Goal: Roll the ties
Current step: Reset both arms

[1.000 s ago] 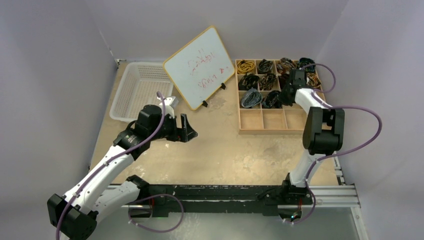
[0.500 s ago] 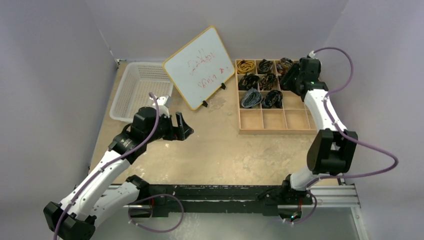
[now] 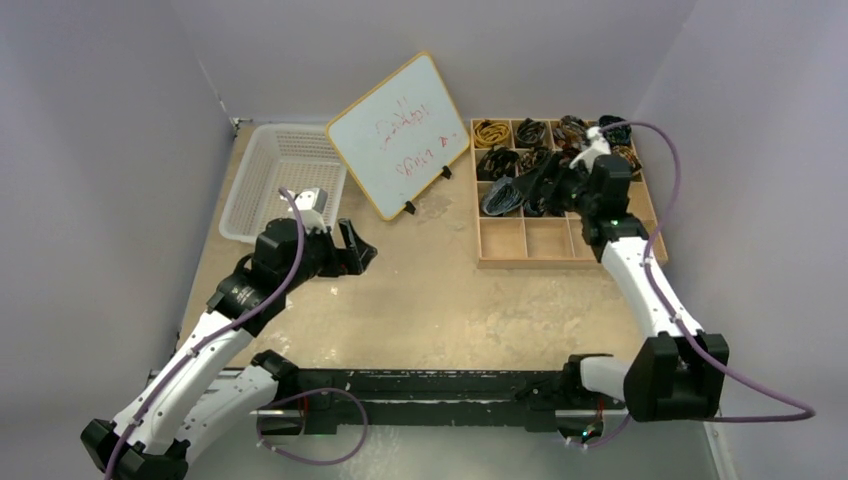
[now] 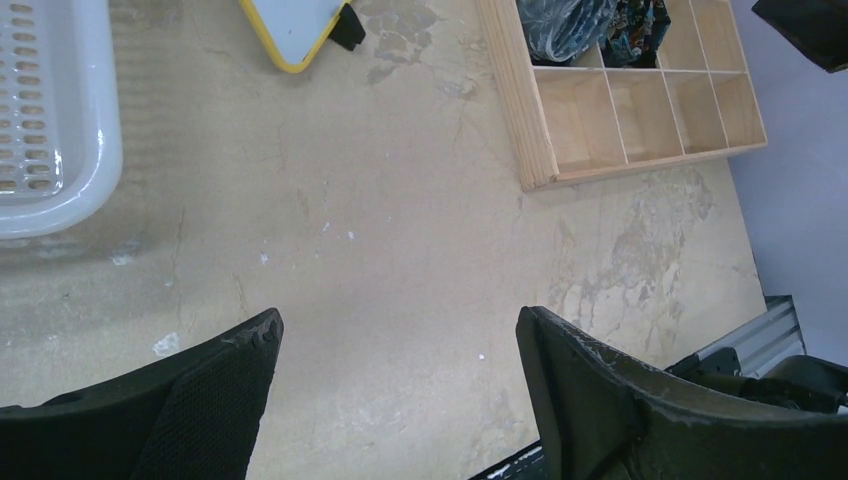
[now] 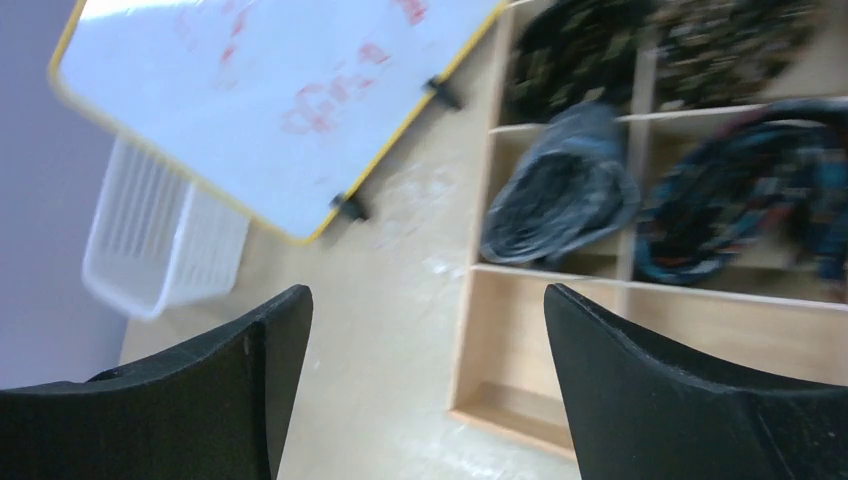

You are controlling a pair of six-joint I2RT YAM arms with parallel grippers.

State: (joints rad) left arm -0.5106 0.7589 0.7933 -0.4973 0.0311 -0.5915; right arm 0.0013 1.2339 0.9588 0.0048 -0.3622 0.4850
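Several rolled ties [image 3: 497, 160] sit as coils in the upper rows of a wooden compartment box [image 3: 545, 262] at the back right. My right gripper [image 3: 535, 185] hovers over the box's third row, pointing left, open with nothing between its fingers. In the right wrist view the right gripper [image 5: 428, 305] frames a grey-blue coil [image 5: 560, 190] and a dark multicoloured coil [image 5: 740, 215]. My left gripper [image 3: 355, 250] stands open above bare table near the middle left; in the left wrist view the left gripper [image 4: 400, 330] holds nothing.
A white plastic basket [image 3: 280, 180] stands at the back left. A yellow-framed whiteboard [image 3: 398, 135] leans on its stand between basket and box. The box's front row [image 3: 547, 238] holds nothing. Grey walls close in on both sides.
My right gripper has opened and risen above the box. My left arm has drawn back slightly to the left.
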